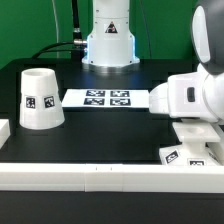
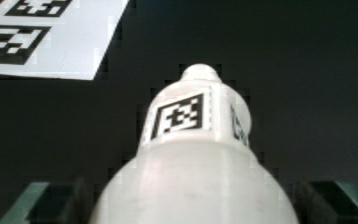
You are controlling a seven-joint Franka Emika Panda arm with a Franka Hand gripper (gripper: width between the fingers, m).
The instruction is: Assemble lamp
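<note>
Noted gripper (image 2: 185,203) spread wide, one dark finger (image 2: 43,200) showing at each side of the bulb (image 2: 194,130). Saw a thin dark strip between each finger and the bulb's thick end in the wrist view. Cannot tell whether the pads press on it or only straddle it.

Recorded the bulb's narrow tip pointing away from the gripper, one square tag facing the wrist camera, black table (image 2: 300,60) behind. Saw the bulb near a corner of the marker board (image 2: 34,35), not touching it.

Found the shade (image 1: 40,98) upright, wide end down, to the exterior view's left of the marker board and apart from it.

Logged a tagged white part (image 1: 183,152) below the arm's end, to the exterior view's right of the marker board. Cannot tell from that view which lamp part.

Noted a long white rail (image 1: 100,175) along the table edge, nearer the exterior camera than the marker board.
</note>
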